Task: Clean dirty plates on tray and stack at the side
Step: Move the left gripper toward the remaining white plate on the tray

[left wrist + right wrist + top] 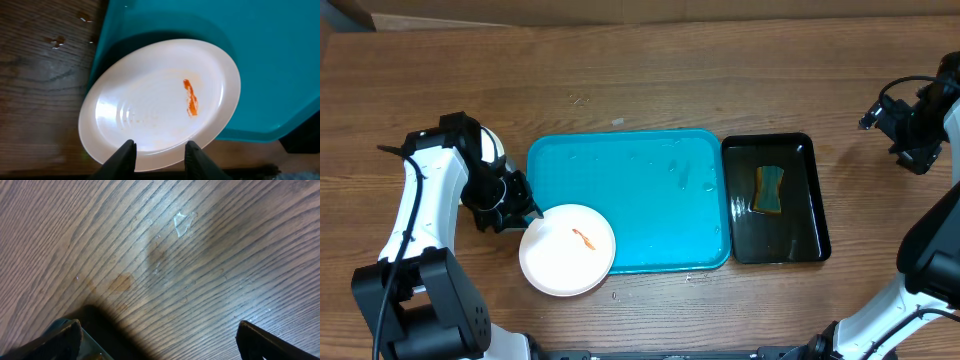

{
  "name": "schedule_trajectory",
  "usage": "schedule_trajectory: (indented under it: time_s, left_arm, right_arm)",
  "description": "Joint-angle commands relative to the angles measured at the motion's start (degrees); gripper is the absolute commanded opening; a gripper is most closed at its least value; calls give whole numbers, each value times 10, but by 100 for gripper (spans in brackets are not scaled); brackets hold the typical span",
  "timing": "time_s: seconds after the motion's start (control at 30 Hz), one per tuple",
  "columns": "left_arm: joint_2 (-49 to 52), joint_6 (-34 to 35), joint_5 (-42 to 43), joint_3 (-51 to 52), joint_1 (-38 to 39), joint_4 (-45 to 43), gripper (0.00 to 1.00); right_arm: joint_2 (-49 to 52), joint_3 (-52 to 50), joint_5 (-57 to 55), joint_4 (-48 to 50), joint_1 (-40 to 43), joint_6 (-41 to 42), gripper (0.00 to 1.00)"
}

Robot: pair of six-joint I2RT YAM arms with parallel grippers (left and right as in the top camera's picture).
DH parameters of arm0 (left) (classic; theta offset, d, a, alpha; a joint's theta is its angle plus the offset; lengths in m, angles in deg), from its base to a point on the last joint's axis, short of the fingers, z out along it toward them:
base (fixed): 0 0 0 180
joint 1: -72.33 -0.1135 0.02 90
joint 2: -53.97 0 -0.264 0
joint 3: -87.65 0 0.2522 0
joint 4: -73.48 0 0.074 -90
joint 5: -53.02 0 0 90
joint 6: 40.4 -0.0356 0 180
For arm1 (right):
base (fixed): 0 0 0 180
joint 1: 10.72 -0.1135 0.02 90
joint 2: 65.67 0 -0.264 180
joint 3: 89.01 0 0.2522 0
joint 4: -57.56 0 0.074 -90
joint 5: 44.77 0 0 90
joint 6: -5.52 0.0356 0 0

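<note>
One white plate with an orange-red smear sits at the front-left corner of the turquoise tray, overhanging onto the table. My left gripper is at the plate's left edge. In the left wrist view its fingers are partly apart over the near rim of the plate, not pinching it, and the tray lies beyond. My right gripper is far right, wide open and empty over bare wood. Another white plate is partly in view behind my left gripper.
A black tray holding water and a yellow-and-teal sponge stands against the turquoise tray's right side. Water drops lie on the turquoise tray's surface. Wooden table surrounds both trays.
</note>
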Motion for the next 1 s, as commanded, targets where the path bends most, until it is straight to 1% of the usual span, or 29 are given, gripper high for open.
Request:
schedule_trajectory:
  time_s: [0.0, 0.07, 0.2, 0.33, 0.47, 0.6, 0.7, 0.8, 0.97]
  left_arm:
    - [-21, -8, -41, 11, 1, 5, 31]
    - [-34, 4, -53, 27, 1, 6, 30]
    - [-82, 82, -160, 74, 1, -2, 30]
    - [-133, 120, -200, 121, 1, -27, 31]
    - [-158, 133, -202, 169, 1, -85, 36]
    - [-153, 134, -202, 215, 1, -138, 38]
    - [-149, 134, -187, 236, 1, -158, 35]
    - [-149, 128, -152, 241, 2, -164, 28]
    - [-149, 127, -141, 241, 2, -157, 29]
  right_arm:
    - [-10, 8, -1, 1, 0, 3, 100]
    - [-10, 8, -1, 1, 0, 3, 100]
    - [-10, 8, -1, 1, 0, 3, 100]
    - [-10, 8, -1, 1, 0, 3, 100]
    - [-10, 8, -1, 1, 0, 3, 100]
    - [-10, 8, -1, 1, 0, 3, 100]
    - [-10, 8, -1, 1, 0, 3, 100]
    - [-10, 8, -1, 1, 0, 3, 100]
    - [-10, 8, -1, 1, 0, 3, 100]
